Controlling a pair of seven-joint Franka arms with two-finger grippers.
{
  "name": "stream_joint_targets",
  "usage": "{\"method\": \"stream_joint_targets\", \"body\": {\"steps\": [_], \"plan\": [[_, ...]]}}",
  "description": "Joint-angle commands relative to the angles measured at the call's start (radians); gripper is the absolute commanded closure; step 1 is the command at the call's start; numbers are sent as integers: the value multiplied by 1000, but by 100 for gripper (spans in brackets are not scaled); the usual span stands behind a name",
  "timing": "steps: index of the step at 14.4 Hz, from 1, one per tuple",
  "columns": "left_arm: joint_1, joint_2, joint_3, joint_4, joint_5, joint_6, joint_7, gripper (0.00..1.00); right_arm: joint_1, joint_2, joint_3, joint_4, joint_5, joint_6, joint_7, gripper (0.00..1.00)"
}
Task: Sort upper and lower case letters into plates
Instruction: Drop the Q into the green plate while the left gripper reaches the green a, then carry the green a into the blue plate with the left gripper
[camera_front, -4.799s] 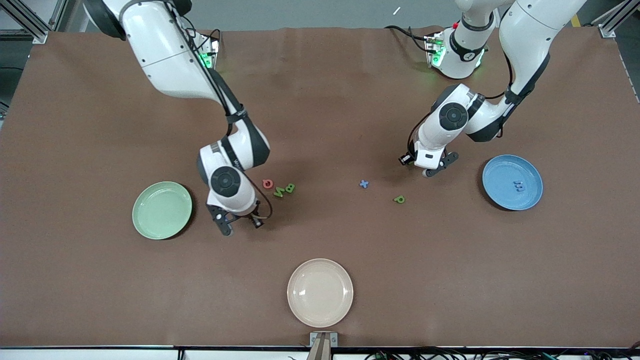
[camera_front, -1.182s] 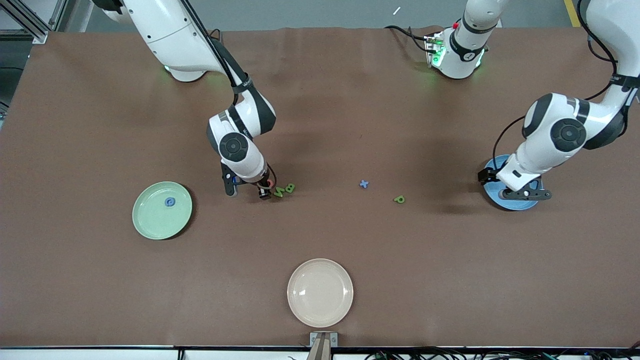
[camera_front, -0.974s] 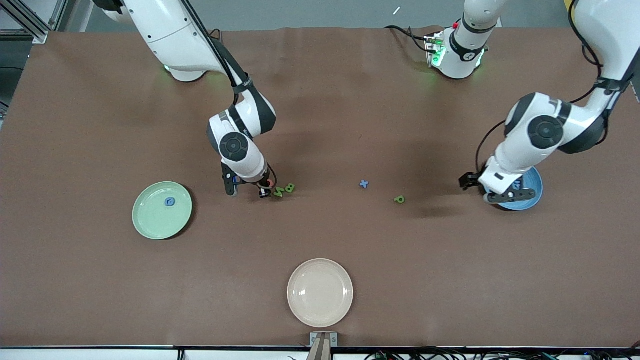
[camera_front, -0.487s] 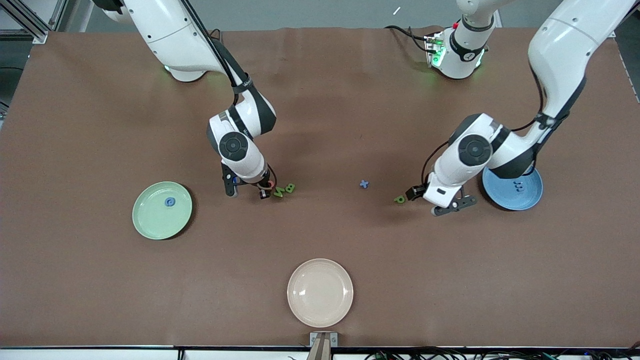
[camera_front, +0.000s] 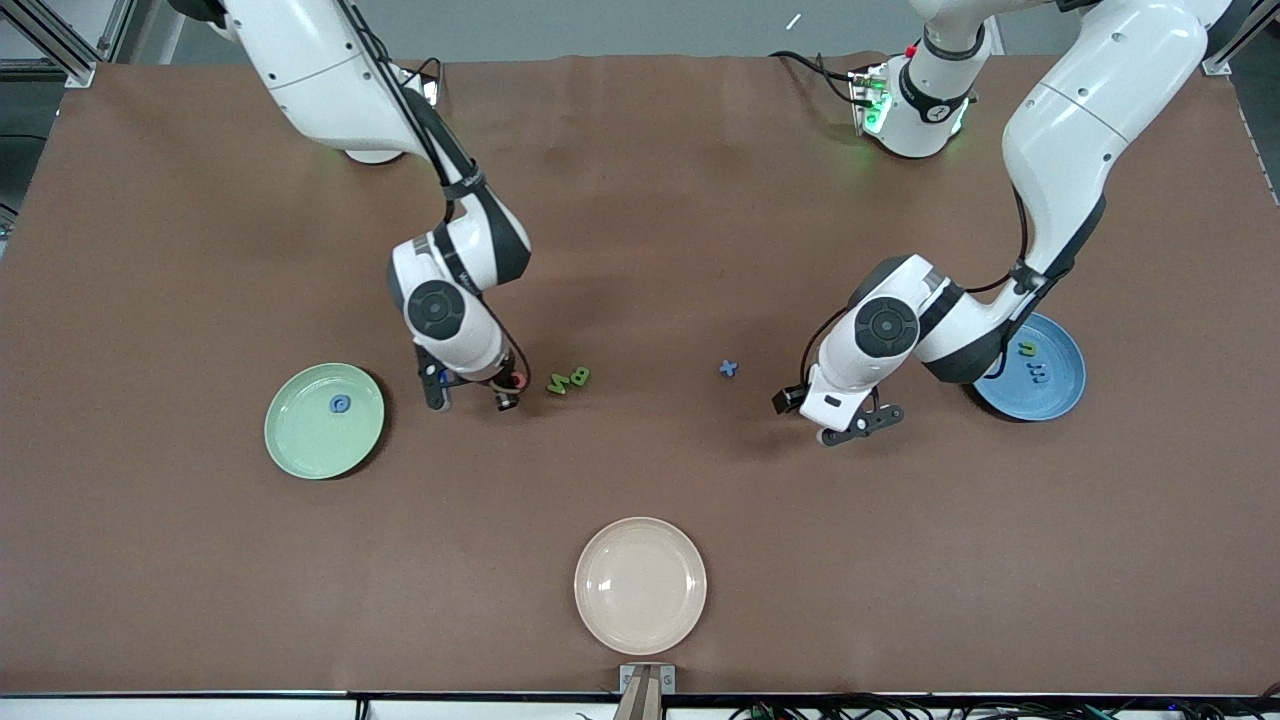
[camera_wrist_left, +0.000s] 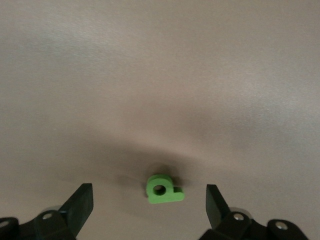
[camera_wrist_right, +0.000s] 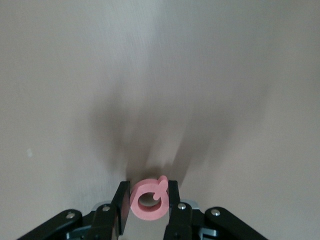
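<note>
My right gripper (camera_front: 512, 388) is shut on the red Q (camera_front: 517, 380) (camera_wrist_right: 145, 212), just above the table beside the green N (camera_front: 558, 383) and B (camera_front: 579, 376). My left gripper (camera_front: 825, 412) (camera_wrist_left: 148, 200) hangs open low over the green p (camera_wrist_left: 162, 190), which lies flat between its fingers and is hidden in the front view. The blue x (camera_front: 728, 368) lies between the two arms. A blue G (camera_front: 340, 404) rests in the light green plate (camera_front: 300, 445). The blue plate (camera_front: 1060, 400) holds a green n (camera_front: 1025, 348) and a blue m (camera_front: 1040, 372).
A cream-beige plate (camera_front: 640, 620) sits near the table's front edge, nearer to the front camera than all the letters. The left arm's elbow hangs over part of the blue plate.
The right gripper shut on the Q and carried it a little away from the N and B toward the green plate. The left arm swung from the blue plate to over the p.
</note>
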Motion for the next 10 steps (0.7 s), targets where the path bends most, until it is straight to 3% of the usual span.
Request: {"method": "stream_joint_targets", "body": {"steps": [1,5,10], "plan": [[-36,28,27,34,28,18,-16,1,-150,-102,16,-17,-4,-90,-218,100],[-65,39,48,36,28,18,-17,3,-282,-154,16,-18,-4,-181,-461,100],[-63,43,50,22,32,18,-17,29,-385,-140,14,-26,-15,-130,-593,100]]}}
